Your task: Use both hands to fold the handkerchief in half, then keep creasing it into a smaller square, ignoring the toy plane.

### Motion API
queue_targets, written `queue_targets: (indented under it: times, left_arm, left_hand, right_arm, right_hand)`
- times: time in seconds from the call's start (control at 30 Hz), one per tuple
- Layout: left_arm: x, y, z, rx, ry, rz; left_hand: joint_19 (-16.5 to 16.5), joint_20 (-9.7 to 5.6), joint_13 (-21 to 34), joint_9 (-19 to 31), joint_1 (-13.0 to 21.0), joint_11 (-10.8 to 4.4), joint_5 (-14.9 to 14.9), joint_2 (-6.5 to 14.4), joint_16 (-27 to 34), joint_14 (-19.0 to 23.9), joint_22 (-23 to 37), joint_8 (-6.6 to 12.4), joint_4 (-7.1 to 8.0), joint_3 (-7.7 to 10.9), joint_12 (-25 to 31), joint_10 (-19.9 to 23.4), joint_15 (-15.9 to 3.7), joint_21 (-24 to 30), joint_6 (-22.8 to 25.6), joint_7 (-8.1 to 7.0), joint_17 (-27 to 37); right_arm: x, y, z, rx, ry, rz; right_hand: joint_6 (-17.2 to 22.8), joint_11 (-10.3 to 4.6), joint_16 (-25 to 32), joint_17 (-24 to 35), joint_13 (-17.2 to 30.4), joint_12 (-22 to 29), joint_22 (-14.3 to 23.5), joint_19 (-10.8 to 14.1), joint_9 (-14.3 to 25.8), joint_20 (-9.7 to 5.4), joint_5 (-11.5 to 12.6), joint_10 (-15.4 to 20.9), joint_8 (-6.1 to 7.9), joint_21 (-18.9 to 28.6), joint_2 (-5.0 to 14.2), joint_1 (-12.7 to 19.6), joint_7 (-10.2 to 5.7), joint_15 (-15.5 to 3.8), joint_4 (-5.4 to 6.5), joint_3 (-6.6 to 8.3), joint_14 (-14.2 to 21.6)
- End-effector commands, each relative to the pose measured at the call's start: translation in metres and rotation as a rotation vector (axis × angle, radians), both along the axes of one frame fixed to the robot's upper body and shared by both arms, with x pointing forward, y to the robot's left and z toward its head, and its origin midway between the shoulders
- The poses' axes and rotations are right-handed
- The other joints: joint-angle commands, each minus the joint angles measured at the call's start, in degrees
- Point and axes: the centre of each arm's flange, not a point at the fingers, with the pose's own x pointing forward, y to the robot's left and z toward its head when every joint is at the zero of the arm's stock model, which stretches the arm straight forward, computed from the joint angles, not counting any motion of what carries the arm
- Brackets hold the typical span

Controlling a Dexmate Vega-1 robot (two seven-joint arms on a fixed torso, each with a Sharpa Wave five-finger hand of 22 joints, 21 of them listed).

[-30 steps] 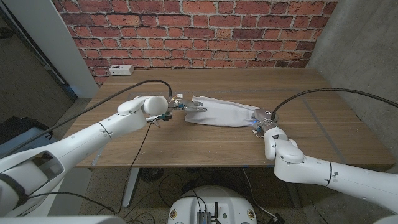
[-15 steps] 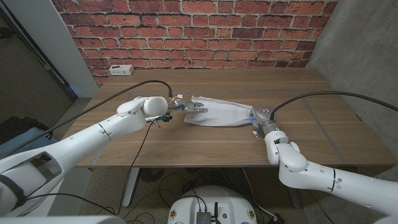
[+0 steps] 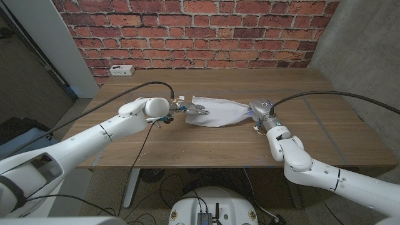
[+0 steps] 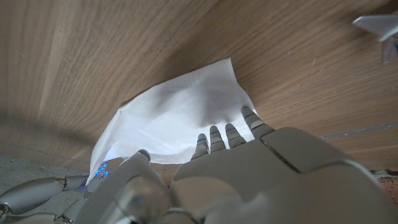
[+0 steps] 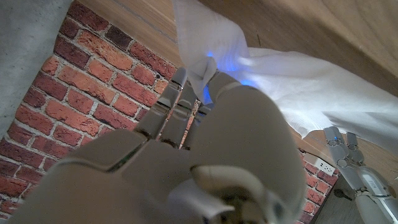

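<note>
Handkerchief (image 3: 219,112) is pinched at one end by raised right robot hand (image 3: 257,110), with open left robot hand at the other.

Right hand (image 3: 258,110) now sits further inward, carrying its edge of the handkerchief (image 3: 219,112) toward the left hand (image 3: 187,108); cloth appears narrower.

right hand (image 5: 186,124) gripping white handkerchief (image 5: 298,87), brick wall (image 5: 56,99)
</note>
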Motion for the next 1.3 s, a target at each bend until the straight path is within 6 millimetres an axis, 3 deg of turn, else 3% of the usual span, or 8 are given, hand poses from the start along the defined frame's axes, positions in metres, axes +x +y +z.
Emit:
queue_targets:
  times: [0.03, 0.33, 1.3]
  left_arm:
    - [0.003, -0.003, 0.000, 0.028, 0.029, 0.017]
    - [0.005, -0.005, 0.001, 0.041, 0.043, 0.024]
    - [0.001, -0.004, -0.003, 0.037, 0.047, 0.033]
  left_hand:
    - [0.13, 0.63, 0.06, 0.12, -0.59, 0.08, 0.27, -0.14, 0.26, 0.62, -0.04, 0.48, -0.01, -0.46, 0.67, 0.87, -0.01, -0.24, 0.96, 0.29, -0.06]
    - [1.26, 0.97, 0.06, 0.10, -1.01, 0.44, 0.73, -0.54, 0.35, 2.80, -0.03, 1.23, -0.01, -1.25, 1.06, 3.38, -0.15, -0.64, 5.49, 2.09, -0.08]
    - [1.75, 0.95, 0.08, 0.11, -1.08, 1.28, 1.13, -1.05, -0.04, 3.14, -0.04, 0.68, -0.19, -1.95, 0.74, 3.86, -0.11, -1.19, 6.35, 2.75, -0.09]
  right_arm:
    - [0.000, -0.002, 0.016, -0.071, -0.062, 0.003]
    - [0.001, 0.003, 0.030, -0.142, -0.086, 0.028]
    - [0.006, 0.045, 0.084, -0.397, -0.189, 0.185]
  right_hand:
    - [0.42, -0.58, -0.28, 0.33, 0.27, 0.39, 0.15, 0.17, 0.21, -1.46, 0.01, 0.38, -0.13, 0.64, -0.04, 0.58, -0.57, -7.99, 0.24, -0.07, 0.24]
    - [0.52, -0.69, -0.48, 0.61, 0.52, 0.48, 0.25, 0.04, 0.30, -1.39, -0.05, 0.37, -0.22, 1.06, -0.14, 0.72, -0.52, -7.99, 0.41, -0.29, 0.33]
    - [0.57, -0.64, -1.12, 1.30, 0.49, 0.33, 0.46, -0.31, 0.47, -1.75, -0.11, 0.52, -0.63, 2.29, -0.13, 1.24, 0.01, -8.10, 0.64, -0.69, 0.85]
